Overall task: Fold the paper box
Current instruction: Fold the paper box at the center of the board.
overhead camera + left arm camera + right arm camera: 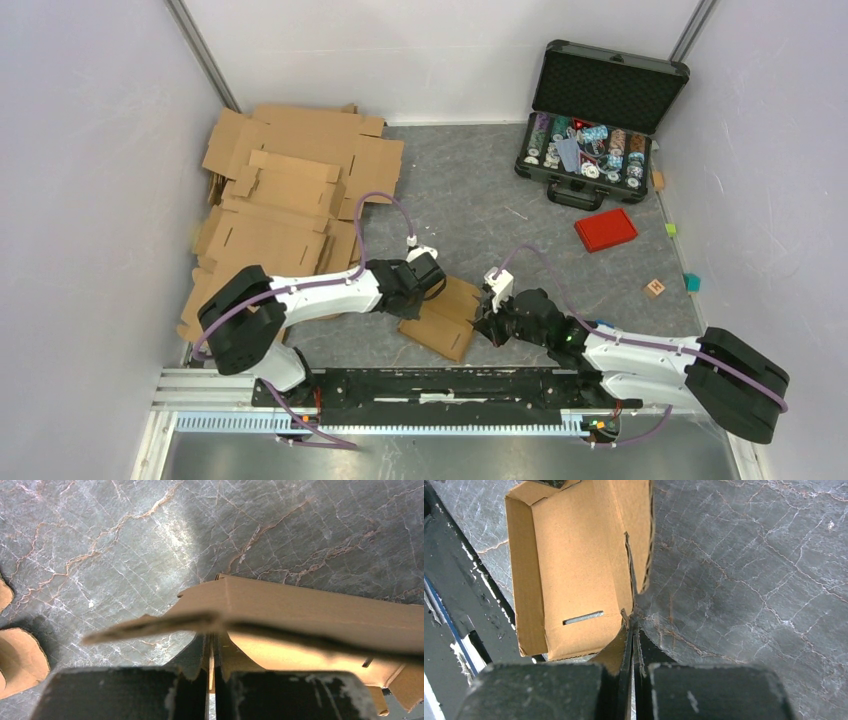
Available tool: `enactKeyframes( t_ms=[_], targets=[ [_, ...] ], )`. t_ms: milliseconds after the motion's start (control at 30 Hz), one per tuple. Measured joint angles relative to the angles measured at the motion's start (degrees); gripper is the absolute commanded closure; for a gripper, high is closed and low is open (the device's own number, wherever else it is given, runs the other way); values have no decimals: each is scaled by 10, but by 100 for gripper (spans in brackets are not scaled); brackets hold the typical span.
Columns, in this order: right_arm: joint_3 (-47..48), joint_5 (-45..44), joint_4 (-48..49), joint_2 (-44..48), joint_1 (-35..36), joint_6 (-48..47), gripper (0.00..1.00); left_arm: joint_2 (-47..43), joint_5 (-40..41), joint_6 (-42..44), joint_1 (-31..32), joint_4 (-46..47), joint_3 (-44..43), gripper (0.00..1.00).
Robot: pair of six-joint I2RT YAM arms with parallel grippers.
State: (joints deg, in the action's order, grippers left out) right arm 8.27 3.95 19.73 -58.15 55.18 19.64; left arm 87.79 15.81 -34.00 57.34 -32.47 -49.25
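Paper box (447, 317) lies on desk (480, 200) near front edge, between both arms; only partly formed.
Far left: spare cardboard sheets (290, 195) piled.
Left claw (212, 672) pinched tight on thin panel edge of box; I see card between fingers.
Middle: box is open tray, long wall and end wall raised, slot in floor showing.
Right claw (633, 645) clamped on wall corner, no gap.
My judgement: walls half up; remaining flaps, tuck and closing left.
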Motion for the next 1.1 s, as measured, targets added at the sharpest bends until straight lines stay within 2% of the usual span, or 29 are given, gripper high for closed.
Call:
enactKeyframes(
  t_ms=[200,567,833,1100],
  targets=[
    [7,-11,-7,-2,1,26,100,-9,4,-12,0,5,9,98],
    [74,-85,-117,5,-12,43,100,-13,13,-27,0,16,11,98],
    [94,-103,-159,-1,-24,62,100,-26,21,-38,0,24,15,98],
    [95,-83,-151,-6,-35,76,100,-31,22,-40,0,26,20,98]
  ],
)
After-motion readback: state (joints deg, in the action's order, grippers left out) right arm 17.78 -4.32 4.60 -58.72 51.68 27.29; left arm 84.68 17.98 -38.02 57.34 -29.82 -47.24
